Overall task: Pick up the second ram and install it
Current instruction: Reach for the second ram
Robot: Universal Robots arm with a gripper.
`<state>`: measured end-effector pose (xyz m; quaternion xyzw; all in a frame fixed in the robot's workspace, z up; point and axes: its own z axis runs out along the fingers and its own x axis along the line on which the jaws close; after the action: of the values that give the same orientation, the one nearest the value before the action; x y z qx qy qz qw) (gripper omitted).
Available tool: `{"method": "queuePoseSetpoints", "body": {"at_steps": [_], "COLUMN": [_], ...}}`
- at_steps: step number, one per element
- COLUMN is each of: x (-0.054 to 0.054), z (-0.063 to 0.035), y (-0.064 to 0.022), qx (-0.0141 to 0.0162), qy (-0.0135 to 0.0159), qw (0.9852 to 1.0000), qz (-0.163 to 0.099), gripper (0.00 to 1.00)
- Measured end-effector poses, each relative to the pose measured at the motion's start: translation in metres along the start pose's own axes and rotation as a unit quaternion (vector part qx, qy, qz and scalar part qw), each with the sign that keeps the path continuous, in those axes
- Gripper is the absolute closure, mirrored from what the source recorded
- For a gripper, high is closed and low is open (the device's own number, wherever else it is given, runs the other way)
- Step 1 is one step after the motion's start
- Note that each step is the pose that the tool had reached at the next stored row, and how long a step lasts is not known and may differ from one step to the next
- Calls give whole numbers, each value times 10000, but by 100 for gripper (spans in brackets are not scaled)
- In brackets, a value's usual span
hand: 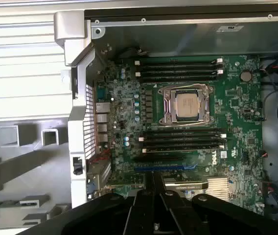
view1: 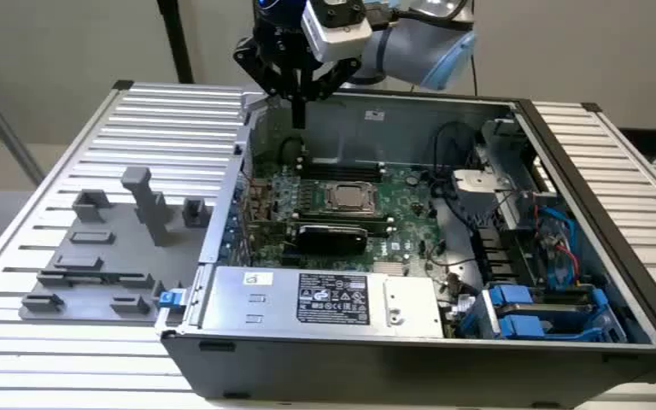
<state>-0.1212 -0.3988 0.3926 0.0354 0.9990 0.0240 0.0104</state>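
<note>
The claw (view1: 298, 85) is closed on nothing above the motherboard's (view1: 402, 231) edge. Pickup is not yet complete, and installation is still awaiting completion.

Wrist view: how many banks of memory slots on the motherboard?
2. One bank lies between the CPU socket and the case wall; the other sits on the socket's opposite side, toward the blue expansion slot.

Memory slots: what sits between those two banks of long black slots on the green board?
The silver processor in its metal-framed socket, seen in the wrist view, between one slot bank and the other.
</note>
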Motion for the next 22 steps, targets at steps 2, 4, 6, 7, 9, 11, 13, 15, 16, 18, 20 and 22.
{"method": "queuePoseSetpoints", "body": {"at_steps": [2,4,6,7,9,11,13,15,16,18,20,22], "x": [0,0,0,0,0,0,0,27,64,141,223,311], "z": [0,0,0,0,0,0,0,-3,-3,-8,-12,-16], "y": [0,0,0,0,0,0,0,-21,-47,-101,-155,-210], "qx": [0,0,0,0,0,0,0,1,0,0,0,-1], "qy": [0,0,0,0,0,0,0,0,0,0,-2,-5], "qw": [10000,10000,10000,10000,10000,10000,10000,10000,10000,10000,10000,10000], "qz": [0,0,0,0,0,0,0,1,0,0,0,0], "gripper": [100,100,100,100,100,100,100,100,100,100,100,100]}}
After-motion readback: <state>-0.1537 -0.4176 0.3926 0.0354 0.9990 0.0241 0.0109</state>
